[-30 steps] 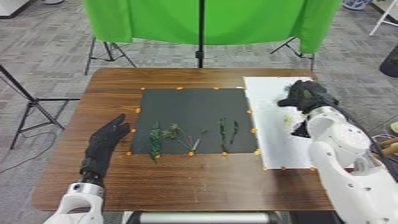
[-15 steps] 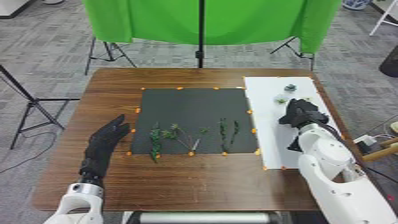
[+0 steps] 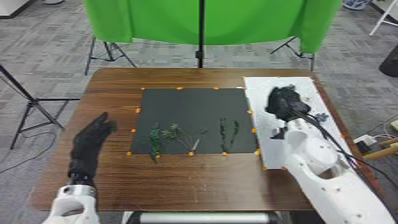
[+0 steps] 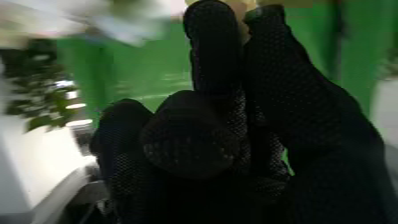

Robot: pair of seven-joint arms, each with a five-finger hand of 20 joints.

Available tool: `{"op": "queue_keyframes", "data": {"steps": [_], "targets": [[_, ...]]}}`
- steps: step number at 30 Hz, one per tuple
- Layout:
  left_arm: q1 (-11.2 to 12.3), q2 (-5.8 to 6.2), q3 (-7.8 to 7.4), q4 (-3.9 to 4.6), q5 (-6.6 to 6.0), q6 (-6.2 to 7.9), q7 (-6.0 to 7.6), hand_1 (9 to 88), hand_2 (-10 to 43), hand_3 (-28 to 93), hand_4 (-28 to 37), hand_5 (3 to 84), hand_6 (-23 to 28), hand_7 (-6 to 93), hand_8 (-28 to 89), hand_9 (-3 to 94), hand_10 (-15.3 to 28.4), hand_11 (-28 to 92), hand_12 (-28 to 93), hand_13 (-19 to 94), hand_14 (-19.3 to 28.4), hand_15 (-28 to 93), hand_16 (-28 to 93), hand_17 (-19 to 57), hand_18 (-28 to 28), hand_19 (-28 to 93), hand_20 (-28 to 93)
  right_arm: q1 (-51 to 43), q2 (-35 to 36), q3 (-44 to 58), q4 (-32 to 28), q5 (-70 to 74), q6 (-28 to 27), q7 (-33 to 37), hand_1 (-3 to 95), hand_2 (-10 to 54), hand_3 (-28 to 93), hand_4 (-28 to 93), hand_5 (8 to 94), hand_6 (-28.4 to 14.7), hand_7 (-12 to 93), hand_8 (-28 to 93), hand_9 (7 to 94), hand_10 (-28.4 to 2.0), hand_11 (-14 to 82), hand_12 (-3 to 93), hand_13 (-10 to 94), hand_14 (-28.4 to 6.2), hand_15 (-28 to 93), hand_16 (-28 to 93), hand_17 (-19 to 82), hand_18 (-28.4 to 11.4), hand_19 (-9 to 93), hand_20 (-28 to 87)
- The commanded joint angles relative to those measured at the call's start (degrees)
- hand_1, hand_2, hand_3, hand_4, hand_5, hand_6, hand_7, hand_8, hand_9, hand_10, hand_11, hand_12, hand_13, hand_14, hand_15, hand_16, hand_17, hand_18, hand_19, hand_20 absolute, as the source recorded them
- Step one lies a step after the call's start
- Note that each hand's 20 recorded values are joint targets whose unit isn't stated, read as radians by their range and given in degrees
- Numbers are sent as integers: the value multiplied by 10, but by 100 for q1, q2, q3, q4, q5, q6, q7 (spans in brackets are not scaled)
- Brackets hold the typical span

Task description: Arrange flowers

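Observation:
In the head view, my right hand is over the white sheet, partly open. A small grey-green plant piece lies on the sheet just right of it. My left hand, open, is over the wood left of the dark mat. Along the mat's near part lie a leafy stem, a branching sprig and two slim green stems. In the right wrist view, my right hand has two fingers straight up; blurred pale petals and green leaves appear beyond it.
Orange markers edge the mat and the sheet on the brown table. Behind the table hangs a green cloth on a stand, with a black tripod off to the left.
My right hand has moved left and forward over the sheet, covering the spot where small plant pieces showed and uncovering the grey-green one. My left hand has shifted slightly left.

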Motion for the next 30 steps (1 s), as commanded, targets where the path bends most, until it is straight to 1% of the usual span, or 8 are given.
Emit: {"op": "queue_keyframes", "data": {"steps": [1,5,7,10,12,18,22,30], "targets": [[200,-52,-107,-30,-415,332,205,156,73,651,-283,402,38,42,-57,404,110,75,110,294,129,77,30,33,114,8,179,1831,-1060,-1467,161,410,-199,-1072,642,-95,516,-101,799,-16,225,145,937,-94,117,407,921,-12,620,343,686,-104,932,610],[182,-52,-14,-38,-493,439,277,149,117,616,-283,396,42,35,-61,403,110,69,105,292,127,76,26,33,111,9,175,2069,-1734,-2023,575,228,-513,-1616,641,-95,517,-103,798,-15,227,144,936,-92,116,407,921,-10,620,345,687,-103,932,613],[133,-31,21,-30,-484,367,240,143,130,613,-283,394,43,35,-62,402,110,69,104,291,126,76,26,33,110,9,175,2093,-2029,-2170,775,64,-674,-1742,639,-95,519,-102,797,-14,228,143,936,-91,116,407,921,-10,621,346,687,-102,932,614],[169,-13,90,-58,-488,356,298,141,132,614,-283,391,44,35,-62,401,110,68,103,291,126,77,26,33,109,10,175,2051,-2327,-2322,993,-145,-889,-1871,633,-95,522,-103,795,-12,232,142,934,-87,115,409,921,-10,621,347,687,-102,932,616],[126,3,108,-35,-487,344,275,137,130,618,-283,388,44,36,-62,400,110,69,102,292,127,78,26,33,110,10,176,2050,-2492,-2371,1154,-322,-1084,-1960,631,-95,525,-105,792,-11,235,139,934,-87,114,410,921,-10,621,348,687,-102,932,617],[95,39,147,-17,-541,329,270,138,130,617,-283,387,43,38,-61,400,111,72,103,294,131,78,27,34,112,10,178,1958,-2793,-2420,1428,-677,-1374,-2152,625,-95,528,-108,786,-10,241,136,928,-83,111,415,917,-10,624,351,683,-103,932,621],[34,59,194,10,-540,295,274,139,131,614,-283,389,43,40,-61,401,110,74,104,295,131,79,28,34,113,10,179,1876,-2922,-2371,1583,-912,-1435,-2177,614,-95,534,-115,782,-4,239,120,921,-103,115,412,909,-15,630,353,676,-104,932,628],[-10,79,219,46,-535,227,254,135,130,618,-283,390,42,42,-61,403,111,77,107,299,133,80,30,35,114,10,179,1718,-2960,-2311,1697,-1124,-1580,-2191,582,-95,514,-110,750,-1,212,90,887,-112,155,378,900,-16,637,348,670,-106,932,629]]}}
